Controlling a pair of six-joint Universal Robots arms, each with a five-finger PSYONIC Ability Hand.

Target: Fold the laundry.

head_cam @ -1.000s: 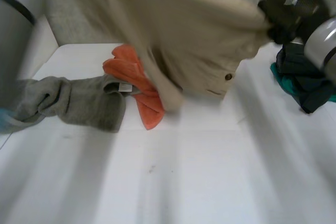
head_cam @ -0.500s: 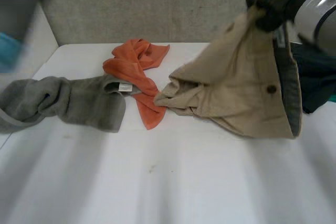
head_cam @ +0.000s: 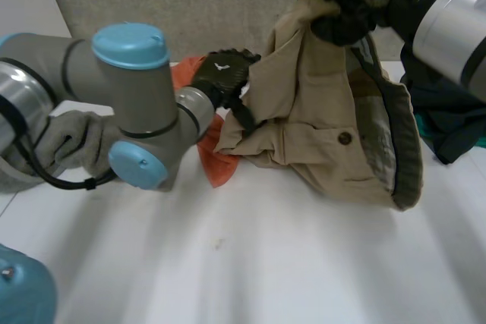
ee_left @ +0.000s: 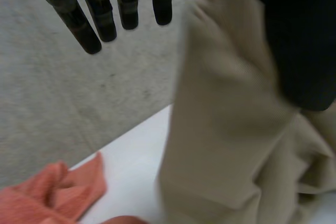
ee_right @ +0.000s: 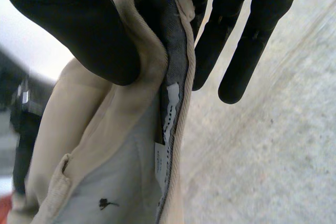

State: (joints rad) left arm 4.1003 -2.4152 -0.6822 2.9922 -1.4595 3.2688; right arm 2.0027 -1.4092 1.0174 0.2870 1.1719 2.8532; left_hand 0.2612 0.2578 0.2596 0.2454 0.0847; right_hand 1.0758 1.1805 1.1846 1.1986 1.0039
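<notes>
Over the tabletop's far right side, the right hand [head_cam: 345,13] holds khaki trousers [head_cam: 326,127] up by the waistband.
Its thumb and fingers pinch the waistband, and the rest sags onto the white table [head_cam: 266,263]. The left hand [head_cam: 224,73] is spread with straight fingers just beside the trousers, gripping nothing. An orange cloth [head_cam: 216,166] lies between the trousers and a grey garment [head_cam: 72,138]. Dark clothes [head_cam: 448,119] sit at the right edge.

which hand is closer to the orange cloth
Left. The left hand is right beside the orange cloth, fingers straight, at the trousers' edge. The right hand is farther off and higher, pinching the trousers' waistband.
</notes>
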